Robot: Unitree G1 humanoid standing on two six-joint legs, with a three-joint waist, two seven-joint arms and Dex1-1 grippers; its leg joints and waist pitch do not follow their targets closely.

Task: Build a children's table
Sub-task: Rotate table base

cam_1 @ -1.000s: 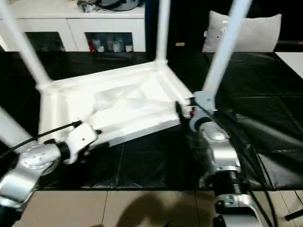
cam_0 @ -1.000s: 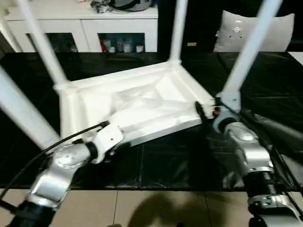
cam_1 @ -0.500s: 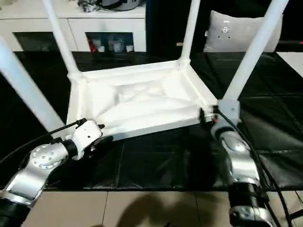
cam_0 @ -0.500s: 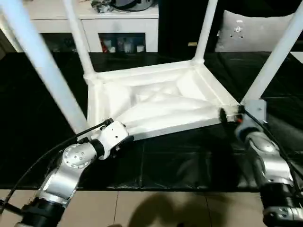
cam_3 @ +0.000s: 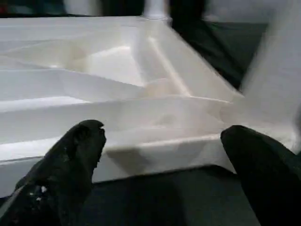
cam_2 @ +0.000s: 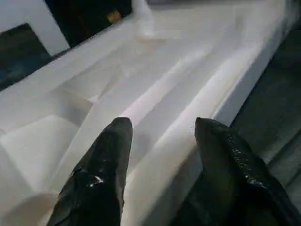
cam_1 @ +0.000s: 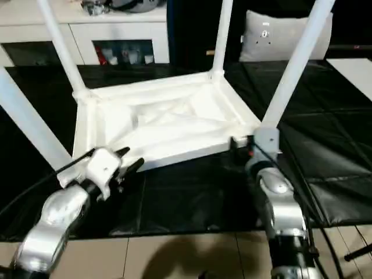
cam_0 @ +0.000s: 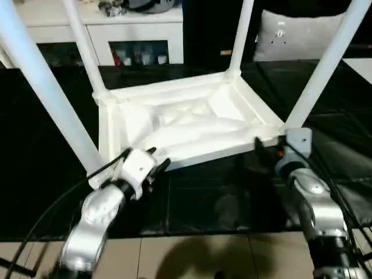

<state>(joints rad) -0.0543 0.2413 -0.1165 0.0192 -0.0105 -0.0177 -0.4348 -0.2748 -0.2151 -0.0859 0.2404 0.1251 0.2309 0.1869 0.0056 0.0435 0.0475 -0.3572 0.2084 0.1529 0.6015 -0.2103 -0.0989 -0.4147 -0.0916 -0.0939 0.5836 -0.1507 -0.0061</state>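
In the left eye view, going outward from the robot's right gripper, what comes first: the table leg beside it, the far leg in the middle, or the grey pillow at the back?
From the right gripper:
1. Near right leg, rising from the tabletop corner just beside the gripper.
2. Far middle leg, at the tabletop's back corner.
3. Grey pillow, at the back right, behind the table.

White table (cam_0: 186, 119) with diagonal ribs, black mat (cam_0: 197, 197), beige floor tiles (cam_0: 192, 258)
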